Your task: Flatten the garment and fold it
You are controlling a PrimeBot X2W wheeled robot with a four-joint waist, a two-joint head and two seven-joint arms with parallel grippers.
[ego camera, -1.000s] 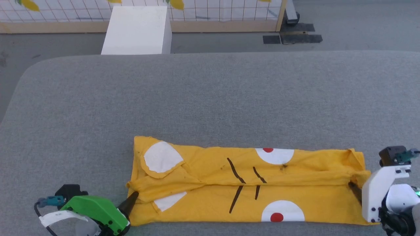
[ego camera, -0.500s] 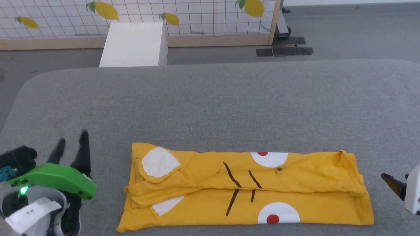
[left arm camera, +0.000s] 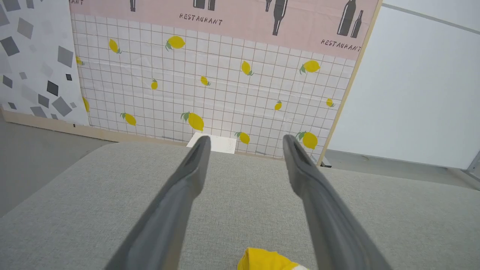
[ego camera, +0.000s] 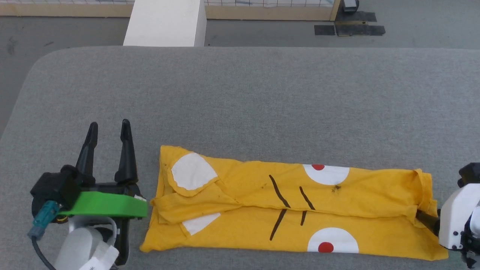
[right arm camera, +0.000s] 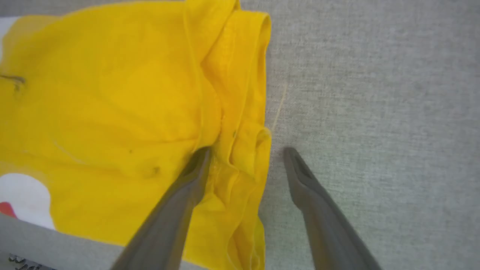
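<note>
A wide grey fabric-covered surface (ego camera: 240,93) is seen in the head view. The garment (ego camera: 262,202), a bright yellow short-sleeved T-shirt with white patches, red dots and black stripes, is laid on it close to the near edge. It is folded along its length into a long band, so the lengthwise fold is judged as done and a crosswise fold as not yet done.

The left gripper (ego camera: 109,123) is placed just beside the left end of the band and apart from it. Its fingers are spread wide and nothing is held. This position is probably kept so that the cloth rests undisturbed.

The whole band is given by the head view, but the right end is partly covered there by the white wrist housing. This end is better shown in the right wrist view. There the right gripper (right arm camera: 247,150) is spread wide across the layered hem, with one finger at a crease of the yellow cloth and the other over bare grey fabric. Nothing is pinched.

In the left wrist view, a small yellow corner is seen low between the fingers.
</note>
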